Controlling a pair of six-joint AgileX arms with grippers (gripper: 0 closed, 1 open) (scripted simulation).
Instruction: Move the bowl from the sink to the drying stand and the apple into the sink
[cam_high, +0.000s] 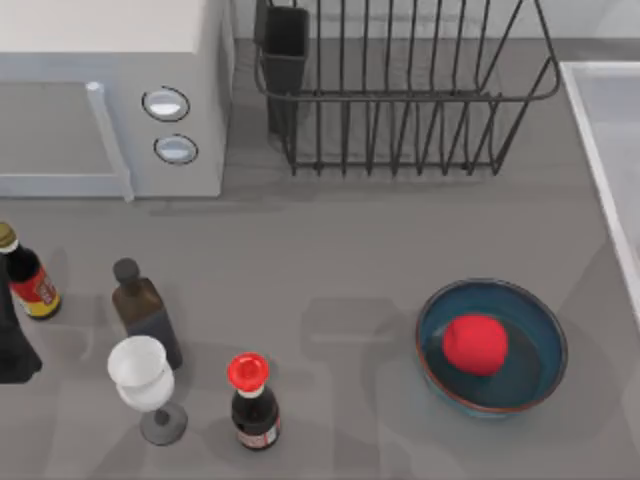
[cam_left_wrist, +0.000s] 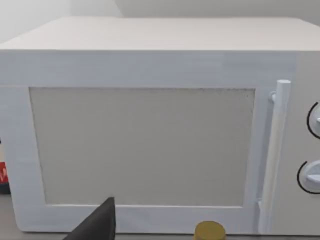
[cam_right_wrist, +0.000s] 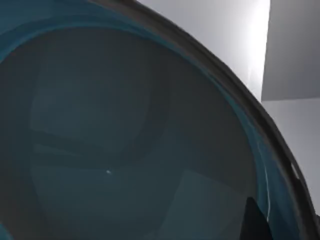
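The bowl (cam_right_wrist: 125, 135), blue with a brown rim, is seen very close up in the right wrist view, with a pale grey wall behind it. A dark bit of the right claw (cam_right_wrist: 255, 222) is seen by its rim, and it cannot be told if that claw is clenched or released. The apple (cam_high: 474, 343) is lying inside a second bowl (cam_high: 535, 345) that looks the same, on the tabletop (cam_high: 330, 260) near the right side. The sink (cam_high: 620, 110) is seen at the right edge, and the drying stand (cam_high: 400, 120) is at the back. A microwave (cam_high: 110, 100) is at the back left, with three bottles and a white glass (cam_high: 140, 375) in front. The left claw (cam_left_wrist: 100, 222) is kept at the left, facing the microwave, and its state cannot be told
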